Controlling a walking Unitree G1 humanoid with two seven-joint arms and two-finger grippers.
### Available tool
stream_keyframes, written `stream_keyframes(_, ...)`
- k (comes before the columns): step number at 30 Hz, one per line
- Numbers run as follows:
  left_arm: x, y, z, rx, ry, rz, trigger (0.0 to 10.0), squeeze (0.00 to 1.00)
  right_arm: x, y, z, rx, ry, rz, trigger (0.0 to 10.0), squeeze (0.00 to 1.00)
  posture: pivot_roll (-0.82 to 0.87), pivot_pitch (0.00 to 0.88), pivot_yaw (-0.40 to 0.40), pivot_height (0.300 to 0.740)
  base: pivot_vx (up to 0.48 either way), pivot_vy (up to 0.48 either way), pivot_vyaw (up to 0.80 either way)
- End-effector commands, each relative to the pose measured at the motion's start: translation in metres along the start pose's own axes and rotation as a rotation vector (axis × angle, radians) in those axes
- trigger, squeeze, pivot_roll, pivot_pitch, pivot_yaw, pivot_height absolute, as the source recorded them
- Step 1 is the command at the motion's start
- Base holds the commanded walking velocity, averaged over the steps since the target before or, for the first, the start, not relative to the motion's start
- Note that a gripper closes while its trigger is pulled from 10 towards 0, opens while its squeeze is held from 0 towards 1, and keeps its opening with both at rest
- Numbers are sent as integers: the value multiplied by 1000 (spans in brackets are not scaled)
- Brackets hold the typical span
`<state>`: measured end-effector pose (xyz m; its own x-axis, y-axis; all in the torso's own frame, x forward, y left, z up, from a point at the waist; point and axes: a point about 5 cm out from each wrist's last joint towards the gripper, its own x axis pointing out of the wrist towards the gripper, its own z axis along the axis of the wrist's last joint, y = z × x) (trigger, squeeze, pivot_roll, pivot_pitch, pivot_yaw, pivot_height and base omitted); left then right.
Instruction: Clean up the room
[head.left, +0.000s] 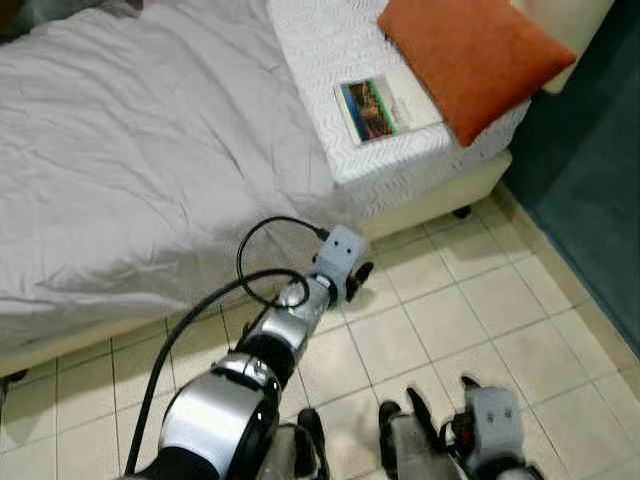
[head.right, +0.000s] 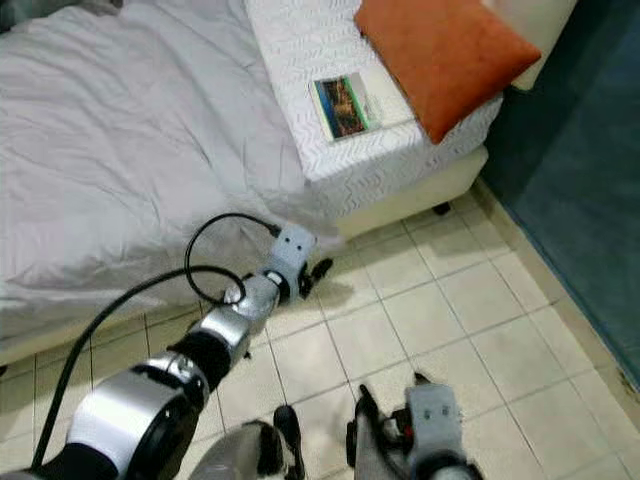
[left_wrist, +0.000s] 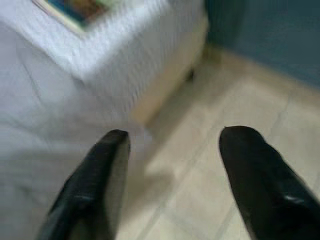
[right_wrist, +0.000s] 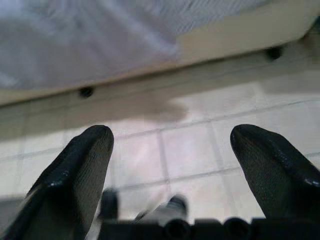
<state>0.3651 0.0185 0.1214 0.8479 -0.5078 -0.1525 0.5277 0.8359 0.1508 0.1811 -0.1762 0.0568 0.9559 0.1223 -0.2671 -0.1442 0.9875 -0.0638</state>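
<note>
Both sets of jaws stand spread apart with nothing between them. In the left eye view, the left gripper (head.left: 358, 277) reaches out low over the tiled floor (head.left: 450, 320), just beside the edge of the bed (head.left: 130, 170) and its grey sheet. A book (head.left: 375, 106) lies on the white mattress (head.left: 330, 50), near an orange pillow (head.left: 470, 55) — the two almost touching. The right gripper (head.left: 440, 400) hangs low, over the tiles.

The left wrist view, blurred, shows two black fingers (left_wrist: 97, 175) parted before the mattress corner, the book (left_wrist: 80, 10) at the frame's edge.

The right wrist view — parted fingers (right_wrist: 80, 165) above tiles, the bed base (right_wrist: 240, 30) beyond.
</note>
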Motion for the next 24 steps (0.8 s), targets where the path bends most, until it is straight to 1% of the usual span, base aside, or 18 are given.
stream_keyframes(1, -6, -22, -20, -102, 13, -25, 10000, 1000, -4, -1, -10, 30, 32, -19, 10000, 0, -207, 222, 119, 740, 0, 0, 0)
stream_keyframes(2, -12, 3, -24, -93, -6, 35, 10000, 1000, 0, -4, -8, 30, 18, -36, 10000, 0, -179, 177, 115, 740, 0, 0, 0)
stream_keyframes(3, -12, 3, -24, -93, -6, 35, 10000, 1000, 0, -4, -8, 30, 18, -36, 10000, 0, -179, 177, 115, 740, 0, 0, 0)
stream_keyframes(4, -35, 54, -35, -83, -52, 164, 10000, 1000, 11, -11, -2, 32, -17, -54, 10000, 0, -130, 99, 106, 740, 0, 0, 0)
stream_keyframes(5, -44, 69, -39, -76, -62, 210, 10000, 1000, 20, -17, -1, 41, -26, -67, 10000, 0, -68, 29, 90, 740, 0, 0, 0)
stream_keyframes(6, -57, 84, -44, -77, -83, 262, 10000, 1000, 27, -21, 3, 54, -49, -83, 10000, 0, -68, 29, 90, 740, 0, 0, 0)
stream_keyframes(7, -66, 93, -47, -72, -97, 303, 10000, 1000, 33, -27, 6, 61, -66, -100, 10000, 0, -36, 0, 81, 740, 0, 0, 0)
stream_keyframes(8, -72, 98, -49, -69, -106, 328, 10000, 1000, 37, -30, 7, 65, -76, -110, 10000, 0, -36, 0, 81, 740, 0, 0, 0)
stream_keyframes(9, -84, 102, -52, -64, -129, 358, 10000, 1000, 43, -34, 12, 83, -95, -130, 10000, 0, 0, 0, 69, 740, 0, 0, 0)
stream_keyframes(10, -92, 104, -53, -62, -147, 376, 10000, 1000, 49, -38, 15, 94, -108, -142, 10000, 0, 16, 0, 62, 740, 0, 0, 0)
stream_keyframes(11, -92, 104, -53, -62, -147, 376, 10000, 1000, 49, -38, 15, 94, -108, -142, 10000, 0, 16, 0, 62, 740, 0, 0, 0)
stream_keyframes(12, -100, 103, -53, -59, -166, 379, 10000, 1000, 54, -42, 17, 103, -122, -154, 10000, 0, 32, 0, 54, 740, 0, 0, 0)
stream_keyframes(13, -111, 100, -54, -25, -182, 388, 10000, 0, 59, -46, 21, 109, -142, -171, 10000, 0, 62, 0, 41, 740, 0, 0, 0)
stream_keyframes(17, -138, 96, -64, 34, -180, 431, 10000, 0, 67, -52, 26, 125, -182, -200, 10000, 0, 88, 0, 27, 740, 0, 0, 0)
stream_keyframes(19, -143, 94, -70, 27, -159, 441, 10000, 0, 69, -52, 26, 126, -188, -201, 10000, 0, 89, 0, 25, 740, 0, 0, 0)
stream_keyframes(21, -148, 89, -89, -34, -83, 472, 10000, 0, 72, -49, 24, 126, -185, -199, 10000, 0, 85, 0, 20, 740, 0, 0, 0)
stream_keyframes(22, -146, 82, -98, -68, -39, 476, 10000, 0, 75, -47, 23, 124, -185, -191, 10000, 0, 75, 0, 18, 740, 0, 0, 0)
stream_keyframes(24, -143, 80, -100, -82, -26, 476, 10000, 0, 76, -46, 24, 121, -186, -185, 10000, 0, 75, 0, 18, 740, 0, 0, 0)
